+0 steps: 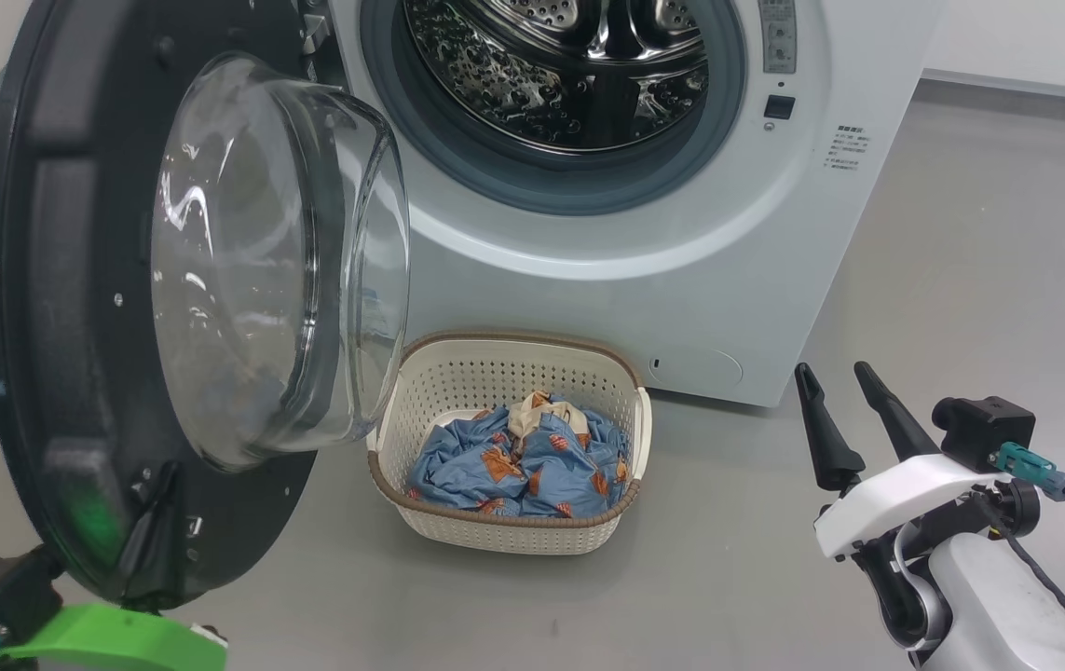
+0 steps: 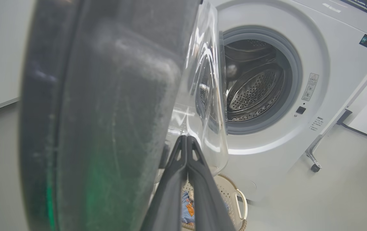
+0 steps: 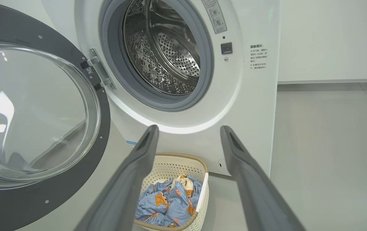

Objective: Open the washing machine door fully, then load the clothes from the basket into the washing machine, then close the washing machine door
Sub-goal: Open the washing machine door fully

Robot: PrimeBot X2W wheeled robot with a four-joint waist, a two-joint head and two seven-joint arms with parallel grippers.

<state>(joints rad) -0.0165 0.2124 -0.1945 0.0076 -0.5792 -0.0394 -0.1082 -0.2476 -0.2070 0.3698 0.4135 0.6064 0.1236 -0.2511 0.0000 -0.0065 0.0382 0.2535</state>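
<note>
While the washing machine door stands swung out on its hinge at the robot's left, roughly square to the white front of the washing machine, its glass bowl bulges toward the drum side. In the head view the bowl's lower edge comes close to the left rim of the basket.

The left gripper has its fingers pressed flat together with nothing between them. They lie along the door's inner face at the lower black rim, their tips at the foot of the glass bowl. Whether they touch the door cannot be told.

The right gripper is spread wide and empty, fingers pointing up and forward over bare grey floor, to the right of the basket and apart from it. In the right wrist view its two fingers frame the basket and the machine's lower front panel.

The basket sits on the floor just in front of that panel, below the drum mouth. The clothes lie heaped inside it — blue fabric with orange-brown figures and a cream piece on top — and stay below the brown rim.

Above, the grey seal rings the steel drum, and its mouth faces out between the door's edge and the control strip. Open floor runs from the basket's right side past the machine's right corner — the widest free stretch in view.
</note>
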